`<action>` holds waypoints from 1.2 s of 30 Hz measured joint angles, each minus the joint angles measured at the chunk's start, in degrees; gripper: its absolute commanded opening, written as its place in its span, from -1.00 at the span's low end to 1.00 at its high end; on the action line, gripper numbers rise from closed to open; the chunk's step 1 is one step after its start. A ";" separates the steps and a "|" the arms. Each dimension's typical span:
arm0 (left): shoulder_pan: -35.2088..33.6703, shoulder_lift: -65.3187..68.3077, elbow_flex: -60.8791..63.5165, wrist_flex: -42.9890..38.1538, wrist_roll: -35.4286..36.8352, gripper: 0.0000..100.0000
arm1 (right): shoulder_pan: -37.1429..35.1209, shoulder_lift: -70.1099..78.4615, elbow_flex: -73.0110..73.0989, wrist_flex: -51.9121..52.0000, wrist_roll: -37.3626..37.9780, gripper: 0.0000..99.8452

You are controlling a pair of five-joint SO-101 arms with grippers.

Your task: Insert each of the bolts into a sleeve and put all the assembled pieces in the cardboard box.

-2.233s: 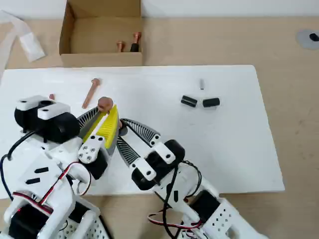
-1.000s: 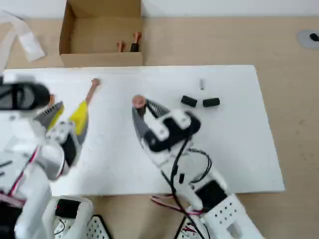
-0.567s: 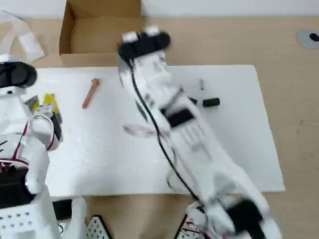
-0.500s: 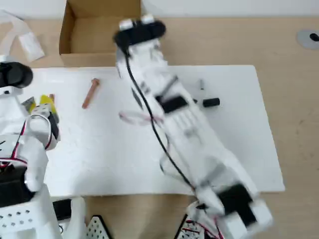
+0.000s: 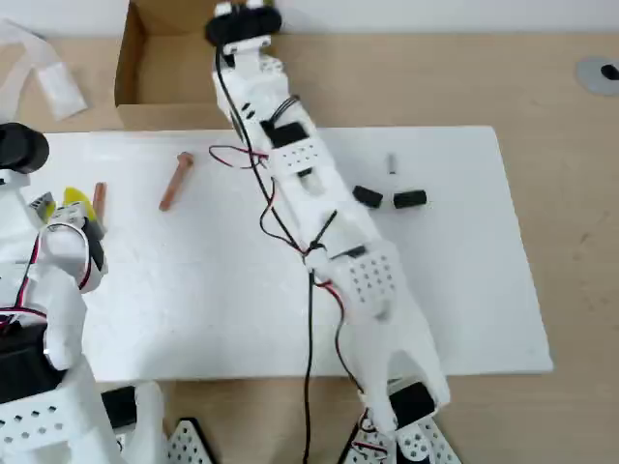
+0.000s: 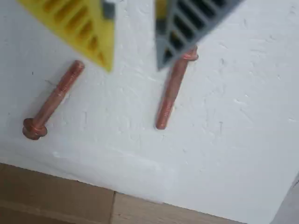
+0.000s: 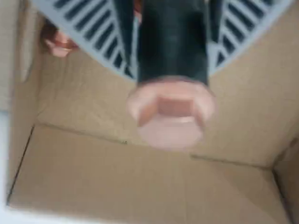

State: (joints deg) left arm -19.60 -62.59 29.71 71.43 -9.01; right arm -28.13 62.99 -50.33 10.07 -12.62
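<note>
Grips a sleeved bolt (image 7: 170,109) tight in the right hand (image 7: 171,65), hanging over the inside of the cardboard box (image 7: 140,182). Best lowered well within the box walls before releasing, to avoid bouncing out.

From above, the right arm (image 5: 319,213) hides part of the floor of the cardboard box (image 5: 127,68) and one end of a black sleeve (image 5: 367,196). The left gripper (image 6: 135,65) is cut off by the frame, its grey finger (image 6: 191,28) overlapping the head of a bolt (image 6: 170,93). The sleeved bolt (image 7: 170,112) between the fingers of the right gripper (image 7: 170,67) is blurred and runs out of frame.
</note>
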 measured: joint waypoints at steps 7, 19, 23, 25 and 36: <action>0.00 0.00 0.53 2.55 -6.51 -0.87 | 0.53 17.76 -28.22 9.14 0.00 -0.95; 0.00 0.00 2.46 2.46 -7.82 -0.87 | 0.35 24.53 -41.93 25.14 3.96 -0.37; 0.00 0.00 2.46 2.29 -7.82 -0.72 | 0.35 24.26 -42.02 28.57 4.04 -0.37; 0.00 0.62 2.46 2.29 -7.56 -0.69 | 0.35 22.77 -42.02 31.30 4.04 -0.37; -3.25 32.00 -13.27 10.20 -3.34 -0.69 | 3.78 4.22 -41.93 52.66 4.04 -0.37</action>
State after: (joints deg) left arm -22.86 -30.59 16.44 81.63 -12.35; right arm -24.35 67.21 -92.26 62.73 -8.57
